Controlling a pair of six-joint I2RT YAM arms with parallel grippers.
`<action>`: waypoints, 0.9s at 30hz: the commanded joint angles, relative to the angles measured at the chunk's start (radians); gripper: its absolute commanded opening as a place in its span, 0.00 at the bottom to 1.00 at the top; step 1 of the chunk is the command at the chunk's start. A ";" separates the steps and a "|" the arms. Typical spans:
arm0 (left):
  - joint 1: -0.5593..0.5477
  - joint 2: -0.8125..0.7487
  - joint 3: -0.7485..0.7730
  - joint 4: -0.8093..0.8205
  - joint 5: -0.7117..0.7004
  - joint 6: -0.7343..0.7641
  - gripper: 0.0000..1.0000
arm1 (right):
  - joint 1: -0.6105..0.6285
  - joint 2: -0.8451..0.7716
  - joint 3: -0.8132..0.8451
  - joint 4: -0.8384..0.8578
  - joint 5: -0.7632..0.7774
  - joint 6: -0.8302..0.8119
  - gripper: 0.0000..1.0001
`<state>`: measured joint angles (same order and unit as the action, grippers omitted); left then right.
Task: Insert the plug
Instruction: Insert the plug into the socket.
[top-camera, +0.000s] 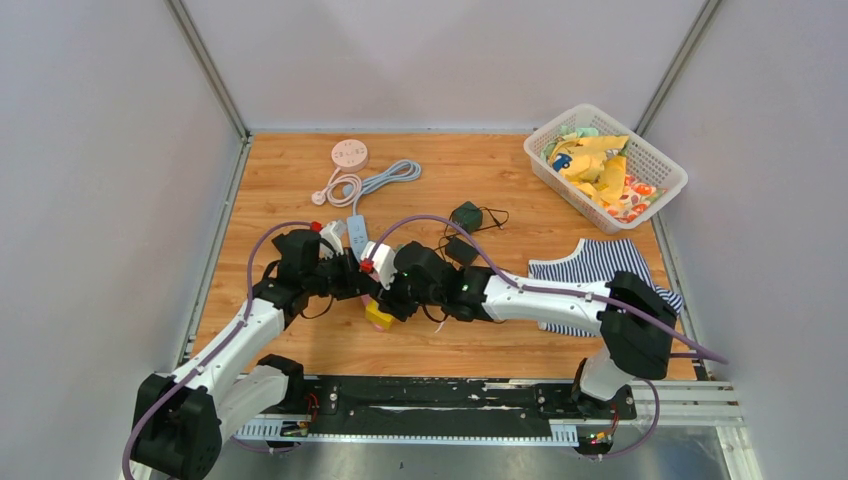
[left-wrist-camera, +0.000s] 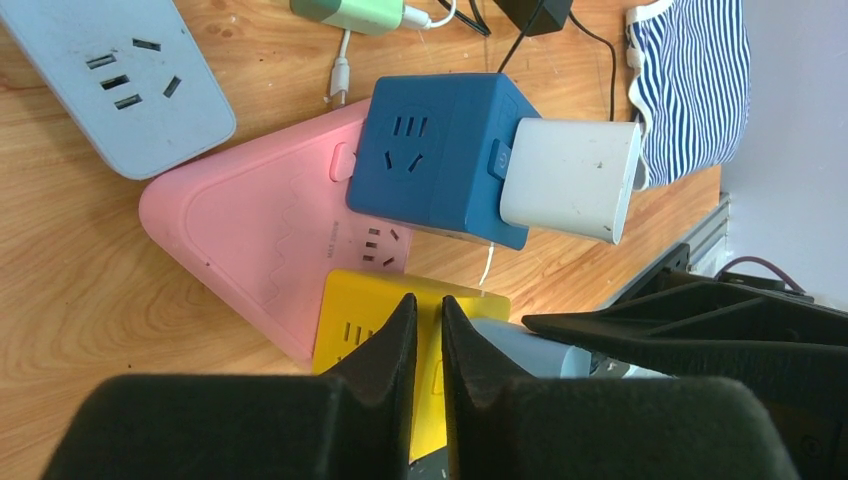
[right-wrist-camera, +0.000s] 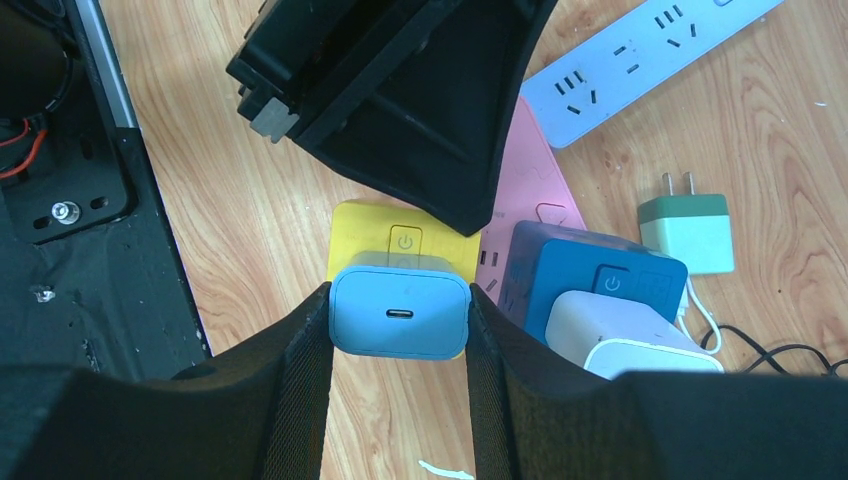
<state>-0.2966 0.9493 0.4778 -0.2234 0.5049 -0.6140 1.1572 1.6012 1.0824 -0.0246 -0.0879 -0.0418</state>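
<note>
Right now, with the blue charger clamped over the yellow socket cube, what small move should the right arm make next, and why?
Probably push the right tool straight forward a little, pressing the blue charger into the yellow cube. The charger lines up squarely with the cube below its power button, and the shut left tool is at the cube, seemingly bracing it. Whether the prongs are seated is hidden.

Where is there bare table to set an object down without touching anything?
Bare wood lies between the coiled grey cable and the basket, and between the yellow cube and the black rail. The middle is crowded: left arm, right arm, grey power strip, black adapter, striped cloth.
</note>
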 joint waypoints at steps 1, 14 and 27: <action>-0.001 0.015 -0.026 -0.047 0.000 0.002 0.13 | 0.007 0.092 -0.102 -0.128 -0.007 0.035 0.00; -0.001 -0.003 0.089 -0.084 -0.059 -0.028 0.43 | -0.037 -0.073 0.185 -0.228 0.009 0.003 0.63; -0.001 0.126 0.301 -0.174 -0.292 0.123 0.60 | -0.051 -0.278 0.075 -0.200 0.077 0.065 0.98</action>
<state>-0.2970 0.9958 0.6758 -0.3286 0.3588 -0.5873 1.1179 1.3712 1.2263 -0.2031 -0.0914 -0.0116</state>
